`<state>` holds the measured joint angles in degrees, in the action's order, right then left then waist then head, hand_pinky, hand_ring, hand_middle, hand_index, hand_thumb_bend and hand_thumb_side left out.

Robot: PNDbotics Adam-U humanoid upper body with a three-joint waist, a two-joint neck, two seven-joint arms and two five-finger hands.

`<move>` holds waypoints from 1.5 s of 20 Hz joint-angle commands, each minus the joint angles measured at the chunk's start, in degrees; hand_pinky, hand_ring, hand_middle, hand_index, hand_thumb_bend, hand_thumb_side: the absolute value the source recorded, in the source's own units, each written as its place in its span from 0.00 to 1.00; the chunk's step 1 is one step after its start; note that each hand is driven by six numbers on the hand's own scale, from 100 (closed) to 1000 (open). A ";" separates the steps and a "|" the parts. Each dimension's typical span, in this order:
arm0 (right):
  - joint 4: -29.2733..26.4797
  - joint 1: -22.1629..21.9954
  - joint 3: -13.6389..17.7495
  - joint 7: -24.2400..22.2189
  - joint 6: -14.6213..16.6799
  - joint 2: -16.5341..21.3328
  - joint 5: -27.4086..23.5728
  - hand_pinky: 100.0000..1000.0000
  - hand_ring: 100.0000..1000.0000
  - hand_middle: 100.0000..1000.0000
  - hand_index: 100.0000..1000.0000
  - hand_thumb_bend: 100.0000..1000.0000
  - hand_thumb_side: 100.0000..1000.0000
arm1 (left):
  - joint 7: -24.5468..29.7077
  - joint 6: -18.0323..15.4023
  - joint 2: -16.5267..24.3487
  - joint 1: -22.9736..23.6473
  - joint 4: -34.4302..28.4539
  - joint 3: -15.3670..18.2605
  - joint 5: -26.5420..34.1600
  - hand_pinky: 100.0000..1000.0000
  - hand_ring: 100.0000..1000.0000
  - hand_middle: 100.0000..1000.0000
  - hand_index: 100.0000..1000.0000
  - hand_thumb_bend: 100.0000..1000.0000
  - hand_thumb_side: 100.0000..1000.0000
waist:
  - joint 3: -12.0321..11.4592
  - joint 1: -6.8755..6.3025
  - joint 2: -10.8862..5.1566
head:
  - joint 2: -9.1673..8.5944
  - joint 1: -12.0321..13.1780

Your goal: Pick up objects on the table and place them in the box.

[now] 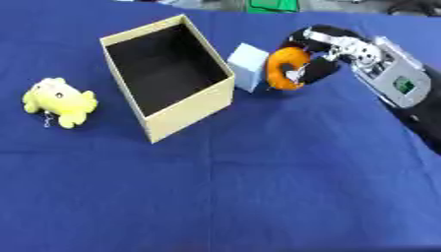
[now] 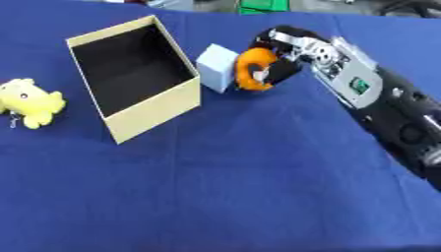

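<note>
A yellow plush toy [image 1: 58,101] lies at the far left on the blue cloth [image 1: 258,197], well apart from the open cardboard box [image 1: 191,109], whose dark inside holds nothing that can be seen. Just right of the box stands a pale blue cube [image 1: 248,66], close against the box's right wall, though contact cannot be judged. Touching the cube's right side is an orange ring-shaped object [image 1: 284,68], and the right hand [image 1: 320,54] has its fingers curled round it, the arm reaching in from the right edge. The near half of the cloth lies bare and flat. Beyond the far edge something green [image 1: 274,5] shows. The left hand appears nowhere.
</note>
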<state>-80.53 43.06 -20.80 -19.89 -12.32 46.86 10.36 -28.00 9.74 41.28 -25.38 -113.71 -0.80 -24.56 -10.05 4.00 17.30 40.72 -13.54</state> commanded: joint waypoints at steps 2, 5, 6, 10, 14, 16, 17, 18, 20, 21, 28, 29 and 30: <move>-4.53 0.90 2.48 0.11 -0.51 4.29 -0.60 0.69 0.76 0.61 0.70 0.00 0.00 | -0.12 -0.24 1.51 -0.78 -0.88 0.64 0.15 0.56 0.82 0.70 0.81 0.54 1.00 | 0.33 -0.29 -1.74 | 0.18 -0.79; -7.63 1.01 4.03 0.02 -0.94 5.52 -1.54 0.69 0.76 0.61 0.70 0.00 0.00 | -0.13 -0.26 1.60 -0.71 -0.88 0.64 0.20 0.56 0.82 0.70 0.81 0.54 1.00 | 0.66 -0.35 -2.02 | 0.90 -1.25; -8.73 1.14 4.60 0.09 -1.14 5.79 -1.95 0.69 0.76 0.61 0.70 0.00 0.00 | -0.13 -0.26 1.60 -0.67 -0.88 0.64 0.22 0.56 0.82 0.70 0.81 0.54 1.00 | 0.75 -0.38 -2.09 | 1.15 -1.44; -12.35 2.39 6.39 0.45 -2.22 6.11 -3.75 0.69 0.76 0.62 0.71 0.00 0.00 | -0.12 -0.24 1.62 -0.42 -0.88 0.62 0.24 0.56 0.82 0.70 0.81 0.54 1.00 | 0.93 -0.48 -2.31 | 1.79 -2.95; -13.56 5.39 6.24 -0.05 -3.09 5.02 -4.58 0.70 0.76 0.62 0.71 0.00 0.00 | -0.06 -0.32 1.60 -0.42 -0.88 0.47 0.26 0.56 0.82 0.70 0.81 0.54 1.00 | 0.80 -0.51 -2.53 | 1.77 -4.26; -13.02 7.15 5.76 -0.68 -3.38 3.92 -4.57 0.70 0.76 0.62 0.71 0.00 0.00 | 0.01 -0.37 1.56 -0.50 -0.88 0.38 0.29 0.56 0.82 0.70 0.81 0.54 1.00 | 0.66 -0.51 -2.62 | 1.74 -4.54; -12.52 8.32 5.44 -1.04 -3.55 2.91 -4.55 0.70 0.76 0.62 0.71 0.00 0.00 | 0.07 -0.41 1.51 -0.60 -0.88 0.30 0.32 0.56 0.82 0.70 0.81 0.54 1.00 | 0.49 -0.50 -2.69 | 1.74 -4.70; -11.82 9.61 5.05 -1.43 -3.72 1.76 -4.40 0.70 0.76 0.62 0.71 0.00 0.00 | 0.12 -0.46 1.47 -0.70 -0.88 0.24 0.35 0.56 0.82 0.70 0.81 0.54 1.00 | 0.36 -0.49 -2.74 | 1.72 -4.85; -10.33 11.87 4.34 -2.14 -3.77 -0.24 -3.91 0.70 0.77 0.62 0.71 0.00 0.00 | 0.20 -0.52 1.39 -0.84 -0.88 0.17 0.40 0.56 0.82 0.70 0.81 0.54 1.00 | 0.12 -0.48 -2.80 | 1.71 -5.16; -9.44 13.15 3.98 -2.51 -3.73 -1.51 -3.59 0.70 0.77 0.62 0.72 0.00 0.00 | 0.25 -0.55 1.35 -0.94 -0.88 0.12 0.43 0.56 0.82 0.70 0.81 0.54 1.00 | -0.06 -0.45 -2.83 | 1.72 -5.36; -2.93 18.69 1.91 -4.60 -2.82 -9.08 -1.11 0.70 0.77 0.62 0.72 0.00 0.00 | 0.32 -0.78 1.08 -1.56 -0.88 -0.03 0.59 0.56 0.82 0.70 0.81 0.54 1.00 | -1.25 -0.03 -2.67 | 1.29 -6.25; -2.27 19.06 1.71 -4.83 -2.60 -9.86 -0.92 0.70 0.77 0.62 0.72 0.00 0.00 | 0.32 -0.81 1.02 -1.69 -0.88 -0.06 0.63 0.55 0.82 0.70 0.81 0.54 1.00 | -1.42 0.05 -2.59 | 1.19 -6.30; -1.65 19.37 1.46 -5.08 -2.42 -10.60 -0.72 0.70 0.77 0.62 0.72 0.00 0.00 | 0.32 -0.85 0.96 -1.81 -0.88 -0.08 0.66 0.55 0.82 0.70 0.81 0.54 1.00 | -1.59 0.13 -2.52 | 1.13 -6.32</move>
<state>-82.67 60.97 -19.68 -24.66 -15.03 36.20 9.01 -27.70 9.16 41.28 -26.28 -113.71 -1.19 -24.13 -11.65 4.48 15.85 42.27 -19.60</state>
